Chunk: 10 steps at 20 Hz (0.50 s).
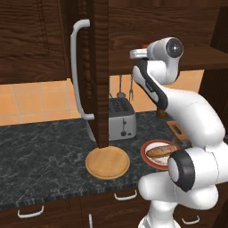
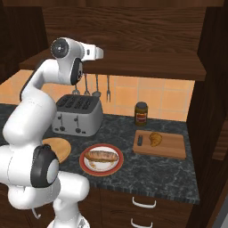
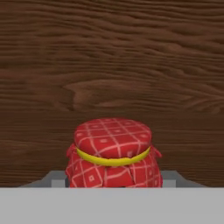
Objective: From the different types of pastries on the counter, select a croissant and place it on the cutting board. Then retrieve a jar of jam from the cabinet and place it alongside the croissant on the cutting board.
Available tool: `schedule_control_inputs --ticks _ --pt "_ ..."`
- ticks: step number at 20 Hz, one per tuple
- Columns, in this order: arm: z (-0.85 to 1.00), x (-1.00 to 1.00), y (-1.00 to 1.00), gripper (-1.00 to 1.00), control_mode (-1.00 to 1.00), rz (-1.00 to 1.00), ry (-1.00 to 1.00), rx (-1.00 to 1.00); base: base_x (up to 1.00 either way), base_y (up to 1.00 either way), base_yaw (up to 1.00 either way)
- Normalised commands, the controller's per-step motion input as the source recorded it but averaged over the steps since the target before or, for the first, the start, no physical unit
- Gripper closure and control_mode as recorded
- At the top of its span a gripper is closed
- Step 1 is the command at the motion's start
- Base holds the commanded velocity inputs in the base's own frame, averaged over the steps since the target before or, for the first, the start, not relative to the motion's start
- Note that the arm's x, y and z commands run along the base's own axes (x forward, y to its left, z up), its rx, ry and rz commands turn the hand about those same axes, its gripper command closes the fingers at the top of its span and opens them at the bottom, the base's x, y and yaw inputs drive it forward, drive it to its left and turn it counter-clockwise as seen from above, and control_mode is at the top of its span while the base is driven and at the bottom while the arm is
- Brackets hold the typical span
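Silver four-slot toaster is set against the tiled backsplash. Utensils are hung above it. A round wooden disc is laid in front, beside a red-rimmed plate. A dark-capped bottle is stood near the wall.

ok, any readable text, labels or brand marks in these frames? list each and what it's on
None readable.
Brown jar by the wall, right base view: reddish label band, too small and blurred to read.
Jar of jam, hand view: red checked cloth cover with a yellow band, pattern only, no lettering.
Toaster: no visible marking.
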Motion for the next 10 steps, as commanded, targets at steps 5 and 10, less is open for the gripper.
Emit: schedule_control_inputs --ticks 5,10 --pt "0.0 -0.75 0.0 1.0 -1.0 0.0 -0.05 0.0 0.0 0.0 0.0" --pt "0.05 -0.81 0.0 1.0 -1.0 -0.02 -0.07 0.0 0.0 0.0 0.0"
